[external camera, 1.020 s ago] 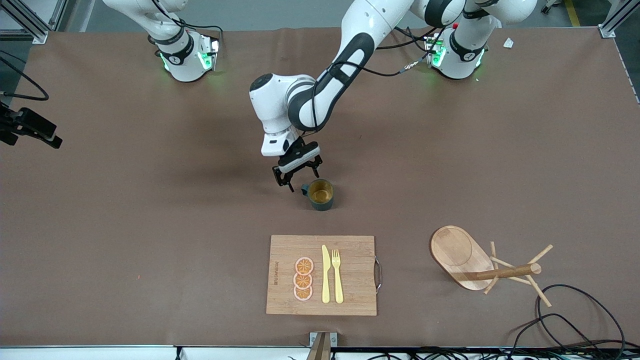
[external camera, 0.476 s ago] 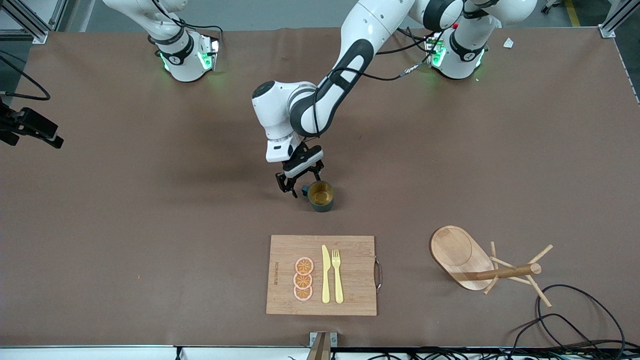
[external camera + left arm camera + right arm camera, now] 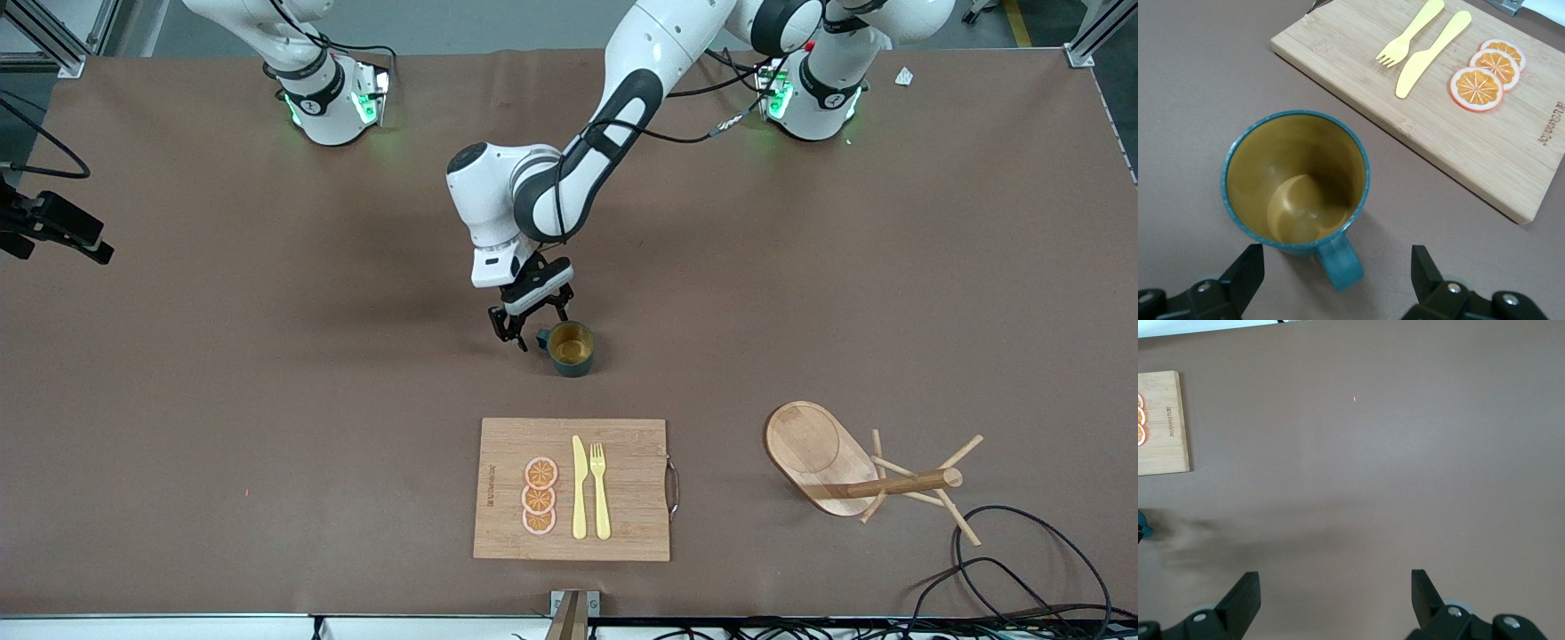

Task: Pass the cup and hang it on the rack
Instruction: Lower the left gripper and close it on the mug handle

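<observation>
- A robotics lab, set up for testing rather than a lived-in kitchen.
- Two white arms (image 3: 569, 169) are bolted at the desk (image 3: 267, 400) edge farthest from the front camera, green lights glowing at their bases (image 3: 333, 102).
- The desk is covered in plain brown sheeting, with aluminium frame posts (image 3: 1089, 36) at its corners.
- Loose black cables (image 3: 1022, 569) trail near the rack (image 3: 853, 467).
- The right arm's open black gripper hovers near the desk edge.
- The board (image 3: 573, 489) carries toy props: yellow plastic cutlery (image 3: 590, 489) and fake orange slices (image 3: 540, 495).
</observation>
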`<state>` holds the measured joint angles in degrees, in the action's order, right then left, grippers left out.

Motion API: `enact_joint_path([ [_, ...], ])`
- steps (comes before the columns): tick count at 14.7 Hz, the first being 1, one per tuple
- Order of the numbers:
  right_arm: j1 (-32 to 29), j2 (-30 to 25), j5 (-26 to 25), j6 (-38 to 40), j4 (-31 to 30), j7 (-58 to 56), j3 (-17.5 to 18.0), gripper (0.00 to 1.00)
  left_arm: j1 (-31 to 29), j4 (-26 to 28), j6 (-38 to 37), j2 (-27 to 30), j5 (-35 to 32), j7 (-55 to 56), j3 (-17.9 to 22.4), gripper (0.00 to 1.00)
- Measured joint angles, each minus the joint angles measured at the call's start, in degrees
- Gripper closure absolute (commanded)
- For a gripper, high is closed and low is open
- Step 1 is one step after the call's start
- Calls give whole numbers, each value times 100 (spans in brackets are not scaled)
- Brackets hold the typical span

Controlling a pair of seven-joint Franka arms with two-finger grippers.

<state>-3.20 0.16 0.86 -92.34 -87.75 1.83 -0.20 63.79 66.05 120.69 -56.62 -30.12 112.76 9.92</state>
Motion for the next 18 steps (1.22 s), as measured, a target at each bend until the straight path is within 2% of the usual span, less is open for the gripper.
enact_joint_path([
  [8, 0, 0, 0, -1, 0, 0, 0, 0, 17, 4, -145, -68, 0, 421, -8, 5],
  [15, 0, 0, 0, -1, 0, 0, 5, 0, 20, 52, -188, -104, 0, 530, -25, 12],
  [18, 0, 0, 0, -1, 0, 0, 5, 0, 61, 57, -191, -200, 0, 538, -35, 19],
])
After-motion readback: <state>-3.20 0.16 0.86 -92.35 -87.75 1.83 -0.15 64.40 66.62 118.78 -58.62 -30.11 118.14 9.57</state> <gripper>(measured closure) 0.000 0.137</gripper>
